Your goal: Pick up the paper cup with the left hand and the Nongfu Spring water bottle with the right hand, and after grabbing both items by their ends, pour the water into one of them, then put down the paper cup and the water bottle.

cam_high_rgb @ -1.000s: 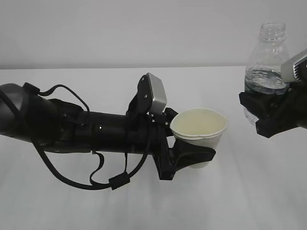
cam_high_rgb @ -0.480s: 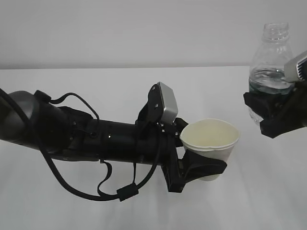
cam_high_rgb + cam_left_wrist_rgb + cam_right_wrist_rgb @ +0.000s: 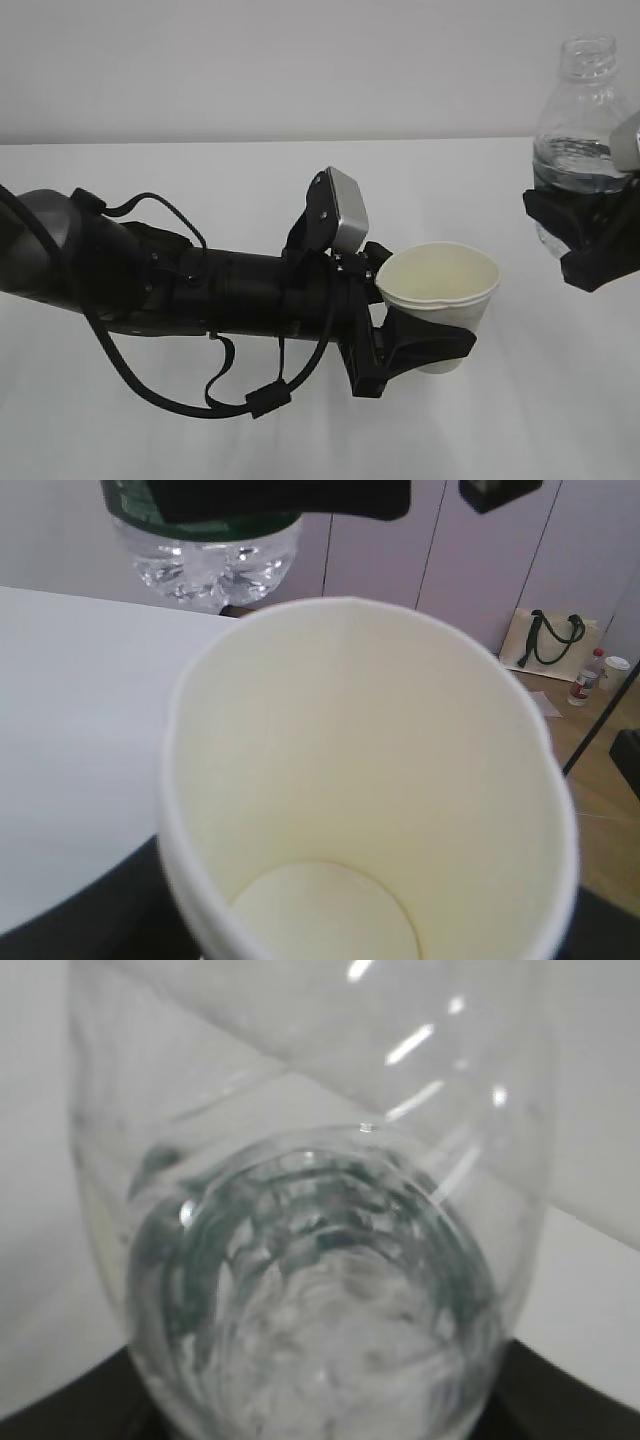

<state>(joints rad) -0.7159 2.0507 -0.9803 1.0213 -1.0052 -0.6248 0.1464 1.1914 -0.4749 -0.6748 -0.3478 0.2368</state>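
Paper cup [image 3: 440,290] is light and thin-walled, so my left pincer [image 3: 425,340] clasps it low on the body, gently, or the rim will buckle. It hangs upright above the table [image 3: 300,440], empty inside. The Nongfu Spring water bottle [image 3: 580,140] is heavier, slick and sloshing; my right pincer [image 3: 585,235] is clamped round its lower half, neck up. Since a second ago, cup and bottle have both drifted rightward, the bottle a little higher.
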